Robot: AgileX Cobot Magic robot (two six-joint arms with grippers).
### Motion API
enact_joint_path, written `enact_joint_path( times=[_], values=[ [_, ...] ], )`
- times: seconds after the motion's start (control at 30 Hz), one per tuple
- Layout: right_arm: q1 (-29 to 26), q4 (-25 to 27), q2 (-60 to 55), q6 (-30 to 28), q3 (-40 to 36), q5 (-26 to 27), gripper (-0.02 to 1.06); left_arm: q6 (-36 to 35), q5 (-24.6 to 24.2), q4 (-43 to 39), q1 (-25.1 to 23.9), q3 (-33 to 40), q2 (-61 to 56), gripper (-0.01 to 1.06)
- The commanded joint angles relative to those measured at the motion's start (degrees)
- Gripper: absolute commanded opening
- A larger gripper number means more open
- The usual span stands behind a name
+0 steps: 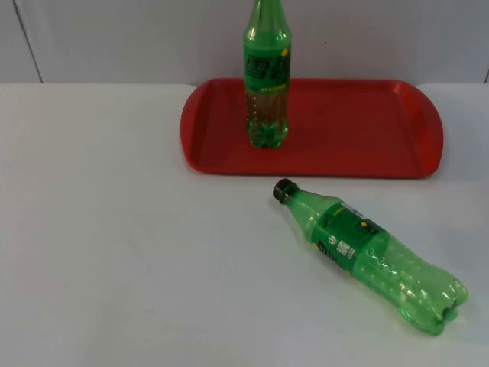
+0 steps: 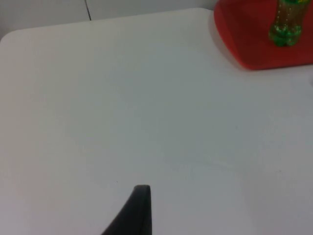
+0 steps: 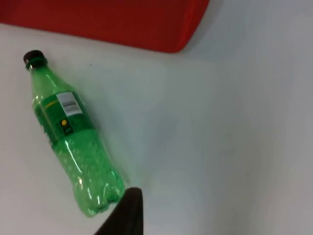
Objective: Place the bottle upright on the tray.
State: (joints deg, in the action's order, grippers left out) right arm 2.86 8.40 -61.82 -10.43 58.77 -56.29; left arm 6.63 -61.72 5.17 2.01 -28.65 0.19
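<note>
A green plastic bottle [image 1: 372, 254] with a black cap lies on its side on the white table, just in front of the red tray [image 1: 359, 130]. Its cap points toward the tray. A second green bottle [image 1: 267, 76] stands upright on the tray's left half. In the right wrist view the lying bottle [image 3: 68, 132] is well below my right gripper [image 3: 128, 210], whose black tip appears beside the bottle's base. In the left wrist view my left gripper [image 2: 139, 210] hovers over bare table, far from the tray [image 2: 254, 44] and the upright bottle [image 2: 287, 22].
The white table [image 1: 114, 245] stretches out left of the lying bottle. A grey partition wall [image 1: 114, 38] closes it off behind the tray. The tray's right half [image 1: 382, 115] carries nothing.
</note>
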Motion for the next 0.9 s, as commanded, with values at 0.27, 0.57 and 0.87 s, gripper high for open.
enact_joint_path(
  times=[0.27,0.57,0.87],
  values=[
    [2.05,2.25,-16.31,-3.81,10.92,0.46,1.05,-0.11,-0.02,0.02,-0.09,0.25,-0.19,1.05],
    [12.43,2.25,-29.26,-4.55,18.37,1.50,1.05,-0.11,-0.02,0.02,-0.09,0.25,-0.19,1.05],
    [21.50,-2.04,-39.72,-4.55,24.70,1.31,1.05,-0.11,-0.02,0.02,-0.09,0.25,-0.19,1.05]
  ],
)
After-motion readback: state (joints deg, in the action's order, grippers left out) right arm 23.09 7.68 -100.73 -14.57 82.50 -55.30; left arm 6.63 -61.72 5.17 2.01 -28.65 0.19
